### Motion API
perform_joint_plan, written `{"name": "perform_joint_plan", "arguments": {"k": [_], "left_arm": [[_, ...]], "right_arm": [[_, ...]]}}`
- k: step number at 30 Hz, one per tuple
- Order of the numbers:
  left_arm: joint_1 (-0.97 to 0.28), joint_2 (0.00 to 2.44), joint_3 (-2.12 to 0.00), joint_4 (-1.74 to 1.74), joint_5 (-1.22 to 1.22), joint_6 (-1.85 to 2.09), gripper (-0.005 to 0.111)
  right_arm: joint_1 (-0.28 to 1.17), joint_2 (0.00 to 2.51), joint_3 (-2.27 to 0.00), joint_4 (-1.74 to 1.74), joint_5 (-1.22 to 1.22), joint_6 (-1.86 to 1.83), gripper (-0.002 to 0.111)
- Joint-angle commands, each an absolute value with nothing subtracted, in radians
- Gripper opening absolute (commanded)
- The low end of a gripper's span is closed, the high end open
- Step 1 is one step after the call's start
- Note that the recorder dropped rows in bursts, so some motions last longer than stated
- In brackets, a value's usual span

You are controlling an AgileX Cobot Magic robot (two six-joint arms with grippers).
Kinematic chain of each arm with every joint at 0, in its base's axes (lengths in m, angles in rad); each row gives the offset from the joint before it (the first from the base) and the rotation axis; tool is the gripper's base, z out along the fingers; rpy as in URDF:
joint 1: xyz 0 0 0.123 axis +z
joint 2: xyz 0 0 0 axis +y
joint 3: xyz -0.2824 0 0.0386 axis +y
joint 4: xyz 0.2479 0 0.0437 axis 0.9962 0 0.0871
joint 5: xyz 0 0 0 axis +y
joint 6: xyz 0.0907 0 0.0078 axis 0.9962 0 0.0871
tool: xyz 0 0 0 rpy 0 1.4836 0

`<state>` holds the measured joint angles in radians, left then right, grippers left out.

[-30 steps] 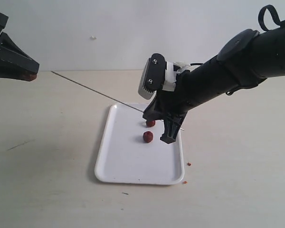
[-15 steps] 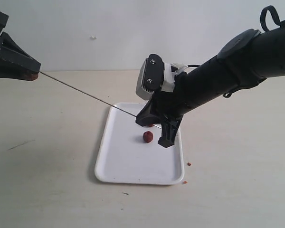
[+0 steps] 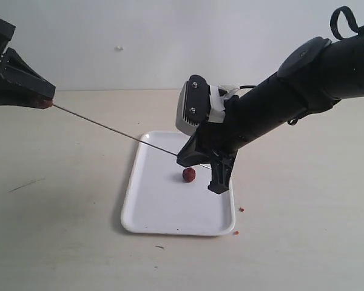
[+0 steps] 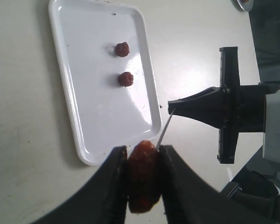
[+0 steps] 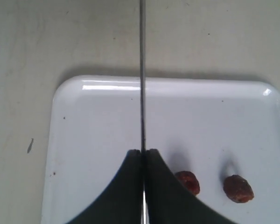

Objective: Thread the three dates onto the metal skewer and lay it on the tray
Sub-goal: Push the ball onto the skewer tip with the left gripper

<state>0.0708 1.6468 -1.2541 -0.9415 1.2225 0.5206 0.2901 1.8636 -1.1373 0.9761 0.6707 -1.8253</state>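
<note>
My right gripper (image 3: 197,157) (image 5: 142,151) is shut on the metal skewer (image 3: 109,129) (image 5: 142,70) above the white tray (image 3: 151,206) (image 5: 93,116). The thin rod runs up and left to my left gripper (image 3: 45,103) (image 4: 142,148), which is shut on one dark red date (image 4: 143,175) (image 3: 44,104). In the left wrist view the skewer's tip (image 4: 164,133) touches that date's upper end. Two more dates lie on the tray (image 4: 84,107): one (image 3: 188,174) (image 4: 126,79) (image 5: 238,188) in the open, the other (image 4: 122,49) (image 5: 188,181) hidden behind my right gripper in the exterior view.
Tiny reddish crumbs (image 3: 241,210) lie on the beige table off the tray's near right corner. A dark scuff mark (image 3: 24,183) shows on the table at the left. A pale wall rises behind the table.
The skewer's far tip has swung leftward and reached the date in my left gripper. My right gripper shifted slightly and now hides the farther date on the tray.
</note>
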Motion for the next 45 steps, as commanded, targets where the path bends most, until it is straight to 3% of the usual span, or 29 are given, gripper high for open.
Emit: {"name": "perform_joint_plan", "arguments": {"k": [1, 45], "left_arm": [[0.068, 1.649, -1.254, -0.960, 1.221, 0.524, 0.026], [0.070, 1.652, -1.222, -0.952, 1.221, 0.569, 0.026]], "right_arm": [[0.292, 1.861, -1.135, 0.940, 0.655, -1.789, 0.000], [0.292, 1.861, -1.135, 0.939, 0.648, -1.777, 0.000]]}}
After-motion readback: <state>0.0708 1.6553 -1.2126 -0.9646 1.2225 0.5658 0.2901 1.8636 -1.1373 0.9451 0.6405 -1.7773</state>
